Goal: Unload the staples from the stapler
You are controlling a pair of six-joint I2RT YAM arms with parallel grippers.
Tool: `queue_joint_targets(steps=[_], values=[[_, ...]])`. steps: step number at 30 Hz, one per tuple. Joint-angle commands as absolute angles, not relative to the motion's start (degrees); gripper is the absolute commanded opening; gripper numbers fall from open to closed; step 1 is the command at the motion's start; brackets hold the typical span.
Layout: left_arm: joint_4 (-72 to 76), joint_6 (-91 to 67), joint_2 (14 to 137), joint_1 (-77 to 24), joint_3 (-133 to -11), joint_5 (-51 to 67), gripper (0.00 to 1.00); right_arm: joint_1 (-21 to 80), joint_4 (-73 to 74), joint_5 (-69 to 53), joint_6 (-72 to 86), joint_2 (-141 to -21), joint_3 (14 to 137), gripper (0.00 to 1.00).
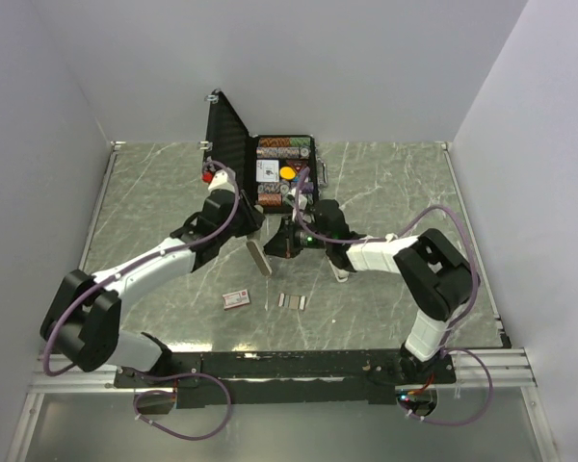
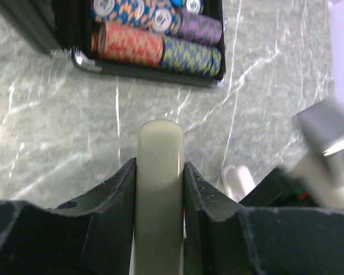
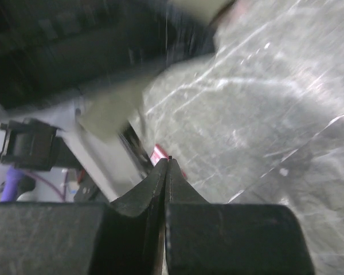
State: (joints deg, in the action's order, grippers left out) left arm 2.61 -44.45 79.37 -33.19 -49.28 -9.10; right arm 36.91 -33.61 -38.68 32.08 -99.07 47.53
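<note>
Stapler gripped in L pincer; R pincer closed.

no legible text, number or brand in any view.
- small reddish-pink box, near centre of the table: pale printed patch on its top face, too small to read.
- open case, far side: white card with dark marks beside a plain yellow disc; nothing readable.
- chips, left wrist view: grey emblem on the white centres, blurred, no characters made out.
- right wrist view: motion blur, no markings resolved.
</note>
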Motion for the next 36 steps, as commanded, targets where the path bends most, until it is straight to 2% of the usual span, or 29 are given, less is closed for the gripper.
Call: queue_joint_targets(steps=[1,15,22,31,36], values=[[9.14,-45.79,81.82,-31.73,-54.57,-11.34,0.01,38.76,-38.49,-47.28,36.03,-101.34,47.9,0.0],[9.76,-45.44,84.99,-31.38,-54.23,-8.62,0.01,38.76,-38.33,-46.15,34.81,-100.99,48.25,0.0],[6.86,-44.65,83.41,-31.38,-53.79,-3.17,0.01,38.58,-26.12,-33.59,26.37,-98.53,50.62,0.0],[5.01,-44.47,81.21,-31.38,-50.89,-0.44,0.01,37.88,-22.15,-24.36,20.84,-98.17,54.32,0.0],[4.48,-44.21,80.77,-31.38,-50.89,-0.62,0.01,37.09,-23.2,-25.57,21.09,-98.53,53.61,0.0]])
